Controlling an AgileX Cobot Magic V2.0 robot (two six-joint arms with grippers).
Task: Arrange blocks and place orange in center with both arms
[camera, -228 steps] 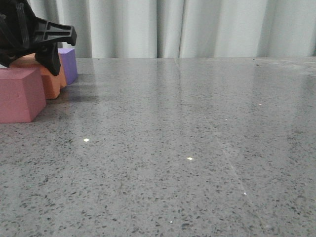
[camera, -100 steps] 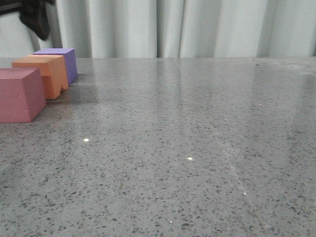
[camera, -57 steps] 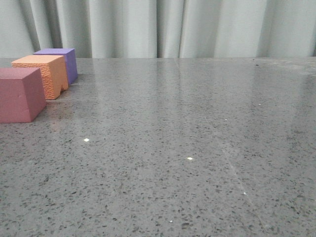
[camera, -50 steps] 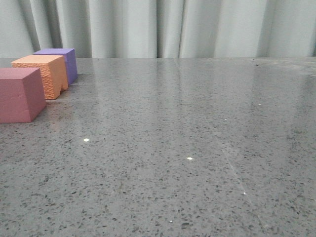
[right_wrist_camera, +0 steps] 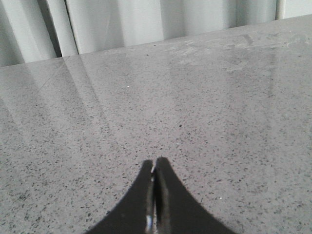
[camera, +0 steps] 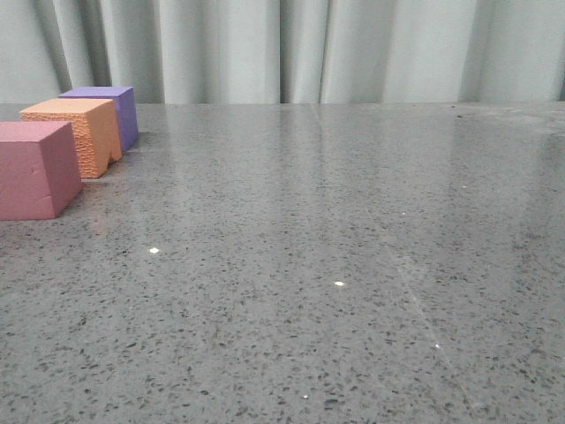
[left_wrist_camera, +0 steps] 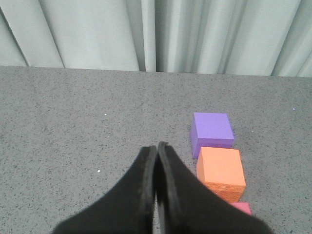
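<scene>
Three foam cubes stand in a row at the table's far left: the pink-red cube [camera: 33, 170] nearest, the orange cube [camera: 75, 134] in the middle, the purple cube [camera: 110, 111] farthest. In the left wrist view the purple cube [left_wrist_camera: 212, 129], the orange cube [left_wrist_camera: 220, 171] and a corner of the pink-red cube [left_wrist_camera: 240, 208] lie in a line beside my left gripper [left_wrist_camera: 157, 146], which is shut and empty, above the table and apart from them. My right gripper [right_wrist_camera: 155, 161] is shut and empty over bare table. Neither gripper shows in the front view.
The grey speckled table [camera: 335, 247] stretches wide to the right of the cubes. Pale curtains [camera: 353, 49] hang behind its far edge.
My left gripper, which was at the orange cube 2.3 s ago, rose up and left the front view. The three cubes have stayed in place.
</scene>
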